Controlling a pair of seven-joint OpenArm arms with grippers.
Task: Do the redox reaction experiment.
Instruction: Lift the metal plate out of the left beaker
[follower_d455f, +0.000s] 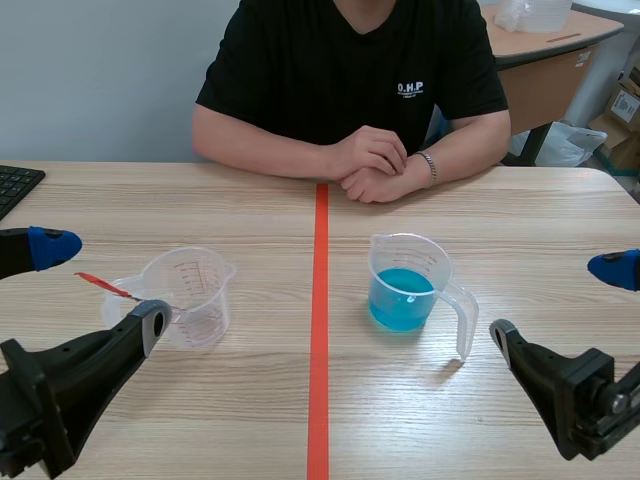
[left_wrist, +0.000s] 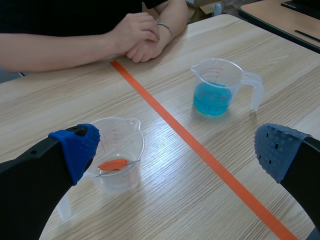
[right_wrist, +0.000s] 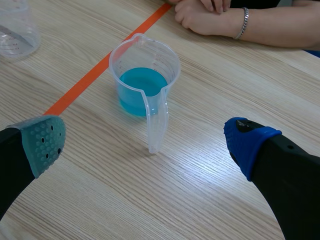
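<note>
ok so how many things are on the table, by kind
cups: 2, the cup with blue liquid and the other cup
stick with an orange end: 1, resting in the other cup
keyboard: 1, at the table's edge
total: 4

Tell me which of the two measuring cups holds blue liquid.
The cup right of the orange tape line, partly filled with blue liquid. The other cup, left of the line, shows no blue, only a small orange-red piece.
</note>
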